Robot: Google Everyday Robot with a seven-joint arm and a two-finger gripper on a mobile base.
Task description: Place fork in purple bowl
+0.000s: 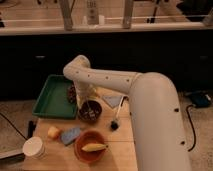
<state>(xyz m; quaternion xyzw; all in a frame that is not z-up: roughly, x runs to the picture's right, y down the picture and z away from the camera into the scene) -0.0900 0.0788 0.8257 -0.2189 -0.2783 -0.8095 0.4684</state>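
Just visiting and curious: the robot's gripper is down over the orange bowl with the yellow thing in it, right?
Not quite. The camera view shows the gripper down over the purple bowl, beside the green tray. The orange bowl with the yellow thing in it sits nearer the camera, apart from the gripper.

Dim, warm-toned light throughout. The brightest band lies across the top of the frame; below it a wide strip is nearly black. The white arm catches soft light along its upper side, without hard glare. The gripper, left of centre over the purple bowl, sits in the arm's shade.
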